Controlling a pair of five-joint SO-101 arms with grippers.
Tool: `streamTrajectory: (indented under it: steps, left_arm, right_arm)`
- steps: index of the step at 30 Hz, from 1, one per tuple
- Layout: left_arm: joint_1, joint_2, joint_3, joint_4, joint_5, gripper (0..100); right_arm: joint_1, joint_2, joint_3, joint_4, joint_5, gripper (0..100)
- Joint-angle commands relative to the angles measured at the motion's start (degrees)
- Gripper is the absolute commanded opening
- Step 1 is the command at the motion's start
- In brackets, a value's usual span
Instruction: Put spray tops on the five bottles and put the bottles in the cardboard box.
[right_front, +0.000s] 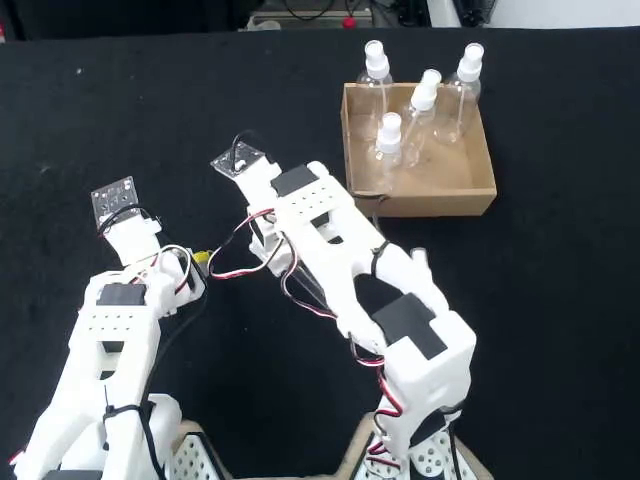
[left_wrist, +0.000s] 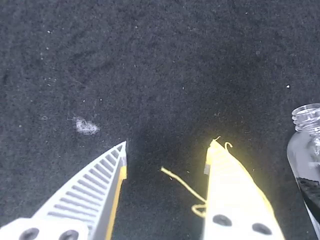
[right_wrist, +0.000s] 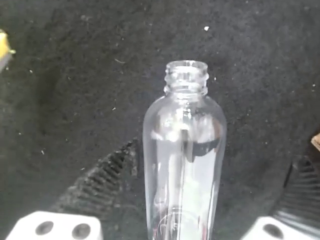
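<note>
A clear bottle (right_wrist: 184, 150) with a bare threaded neck lies between the fingers of my right gripper (right_wrist: 215, 156), which is open; there is a gap on each side. The same bottle's neck (left_wrist: 306, 119) appears beside my left gripper (left_wrist: 169, 145), which is open over the black mat with nothing in it. In the high view the left gripper (right_front: 197, 262) sits close under the right arm's wrist (right_front: 290, 215), which hides the bottle. The cardboard box (right_front: 440, 198) at the back right holds several bottles with white spray tops (right_front: 388, 128).
A small white piece (right_front: 418, 256), perhaps a spray top, lies on the mat beside the right arm. The left gripper's yellow fingertip (right_wrist: 4, 49) shows at the edge of the right wrist view. Black mat (right_front: 150, 110) covers the table.
</note>
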Motion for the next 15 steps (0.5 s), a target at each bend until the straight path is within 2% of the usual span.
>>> streamTrajectory:
  steps: [1,4,15]
  left_arm:
    - [0.7,-1.4,-1.1,-1.1,0.5,25]
    - [0.7,-1.4,-1.0,-1.1,0.5,25]
    - [0.7,-1.4,-1.0,-1.1,0.5,25]
  right_arm:
    - [-0.7,-2.6,0.4,-4.4,-0.4,29.6]
    - [-0.4,-2.6,1.4,-6.9,-0.4,23.3]
    - [-0.7,-2.6,3.7,-7.3,-0.4,25.1]
